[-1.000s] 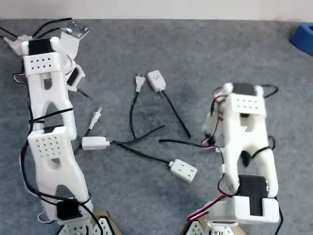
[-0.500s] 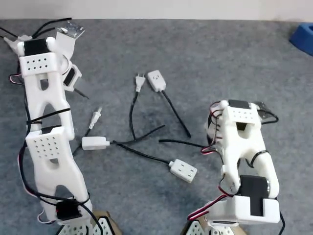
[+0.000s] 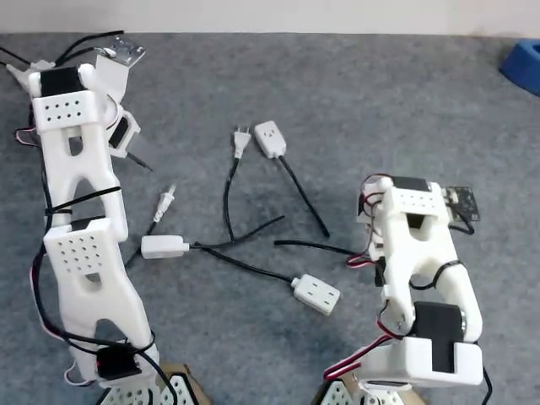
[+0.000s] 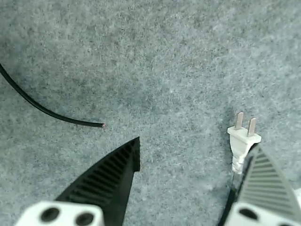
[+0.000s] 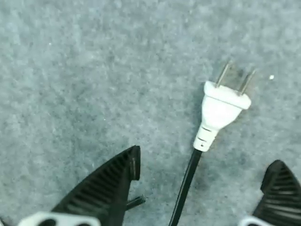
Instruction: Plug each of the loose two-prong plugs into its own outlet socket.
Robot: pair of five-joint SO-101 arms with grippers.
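Note:
Three white outlet sockets lie on the grey carpet: one at the back [image 3: 270, 137], one at the left [image 3: 163, 246], one nearer the front [image 3: 318, 291]. A white two-prong plug [image 3: 240, 141] rests beside the back socket. A second plug [image 3: 166, 201] [image 4: 243, 136] lies by one finger of my open left gripper [image 4: 196, 145], untouched. A third plug [image 5: 220, 106] lies on the carpet between the spread fingers of my open right gripper [image 5: 205, 157]; neither finger touches it. In the high view the right arm [image 3: 419, 245] covers this plug.
Black cables [image 3: 245, 236] cross the middle of the carpet between the sockets. A loose black cable end [image 4: 101, 125] lies ahead of the left gripper. A blue object [image 3: 523, 63] sits at the far right corner. The left arm [image 3: 76, 169] stands along the left side.
The right arm's wrist has come down toward the carpet and turned, its camera board now sticking out to the right. The left arm shifted very slightly left.

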